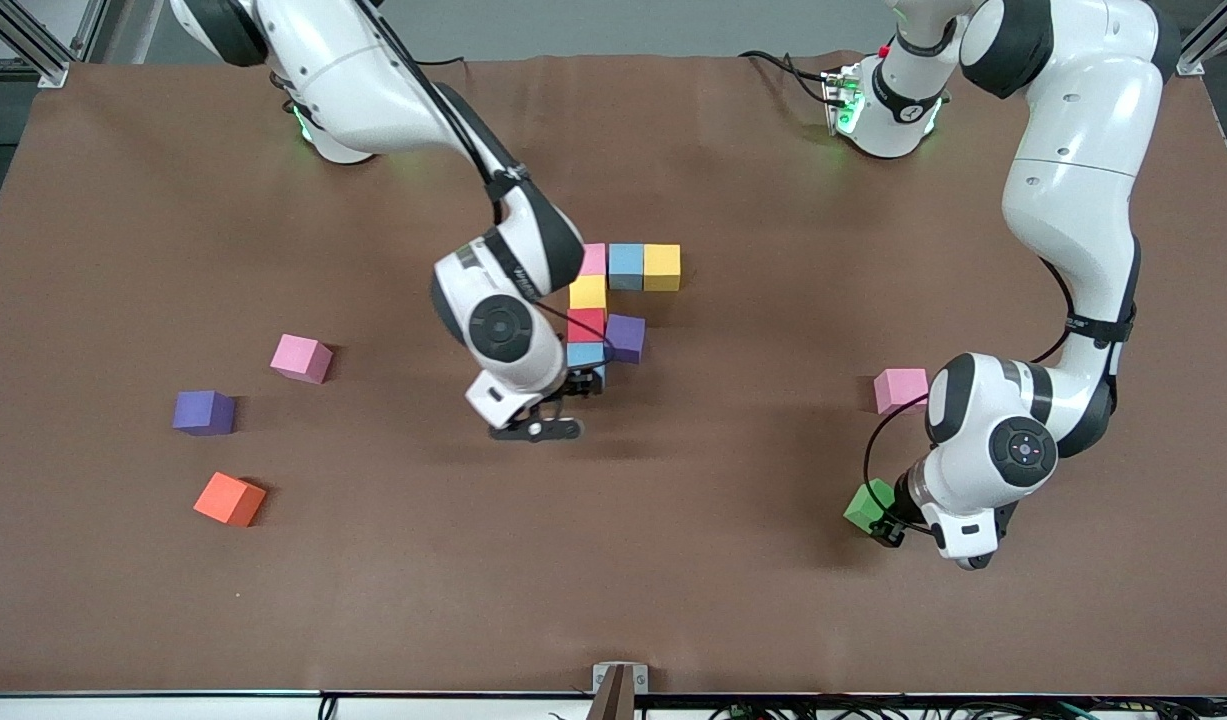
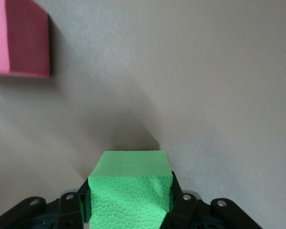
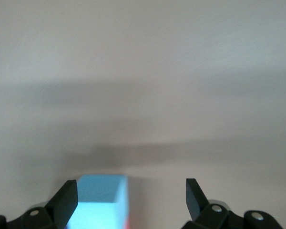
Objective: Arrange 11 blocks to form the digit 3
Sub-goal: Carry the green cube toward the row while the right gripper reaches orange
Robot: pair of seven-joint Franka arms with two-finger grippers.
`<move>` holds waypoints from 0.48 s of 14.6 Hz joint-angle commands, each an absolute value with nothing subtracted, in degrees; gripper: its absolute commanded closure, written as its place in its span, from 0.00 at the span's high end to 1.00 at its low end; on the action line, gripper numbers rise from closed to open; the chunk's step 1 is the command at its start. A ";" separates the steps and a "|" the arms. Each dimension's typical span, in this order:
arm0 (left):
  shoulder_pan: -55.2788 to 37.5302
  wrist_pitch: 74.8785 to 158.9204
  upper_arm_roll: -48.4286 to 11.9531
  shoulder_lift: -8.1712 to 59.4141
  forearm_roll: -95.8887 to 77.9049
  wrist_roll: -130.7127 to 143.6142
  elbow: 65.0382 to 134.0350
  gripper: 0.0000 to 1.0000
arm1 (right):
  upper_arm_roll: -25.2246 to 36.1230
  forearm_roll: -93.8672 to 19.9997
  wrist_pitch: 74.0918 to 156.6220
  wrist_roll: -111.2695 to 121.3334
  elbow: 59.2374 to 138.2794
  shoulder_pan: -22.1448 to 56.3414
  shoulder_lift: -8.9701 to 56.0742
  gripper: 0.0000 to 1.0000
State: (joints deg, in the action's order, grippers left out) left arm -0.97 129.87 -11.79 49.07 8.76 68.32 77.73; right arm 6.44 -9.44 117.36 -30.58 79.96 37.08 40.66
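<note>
While I watch from the high front camera, I can read no label or writing anywhere, only faint, illegible lettering on the right arm's wrist. My left gripper point(image 1: 885, 525) sits low at the table's left-arm end, its fingers point(image 2: 180, 209) pressed against both sides of a green block point(image 1: 868, 503), gripping it; in the left wrist view the green block point(image 2: 129, 191) fills the space between the pads. A pink block point(image 1: 900, 389) lies near it, farther from the front camera. My right gripper point(image 1: 571, 385) hangs at the table's middle with its fingers point(image 3: 66, 199) spread wide and holding nothing. A light blue block point(image 1: 584, 354) sits just inside one finger, partly covered by the gripper's fingers in the front view. It ends a column of red point(image 1: 586, 323), yellow point(image 1: 588, 291) and a partly hidden pink block point(image 1: 594, 259). Toward the right arm's end lie loose pink point(image 1: 300, 358), purple point(image 1: 204, 412) and orange point(image 1: 229, 499) blocks.
</note>
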 commanded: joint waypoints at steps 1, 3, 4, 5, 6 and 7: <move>-1.32 124.03 -14.05 45.63 7.82 74.50 78.13 0.01 | 10.88 -9.23 113.39 -30.67 81.91 33.24 35.96 1.00; -0.79 122.17 -16.69 42.73 7.82 80.83 80.75 0.01 | 12.48 -8.70 111.72 -29.71 82.26 29.38 33.67 1.00; -0.97 122.17 -17.22 41.24 7.82 83.90 82.51 0.02 | 12.57 -8.70 110.84 -27.62 82.53 27.44 32.97 1.00; -1.23 122.17 -17.66 39.83 7.82 87.50 84.18 0.02 | 12.57 -8.70 109.79 -24.38 82.70 25.94 32.70 1.00; -1.32 122.25 -18.54 38.51 7.82 91.37 85.94 0.02 | 12.57 -8.70 108.73 -21.56 82.97 24.27 32.52 1.00; -1.23 122.26 -19.50 37.63 7.91 96.37 87.87 0.02 | 12.66 -8.70 108.37 -18.84 83.75 22.17 31.82 1.00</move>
State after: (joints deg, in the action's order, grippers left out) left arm -1.53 122.20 -18.42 41.89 8.70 89.27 81.61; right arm 13.44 -9.42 108.81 -22.71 80.37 24.79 34.30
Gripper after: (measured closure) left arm 0.441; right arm 0.000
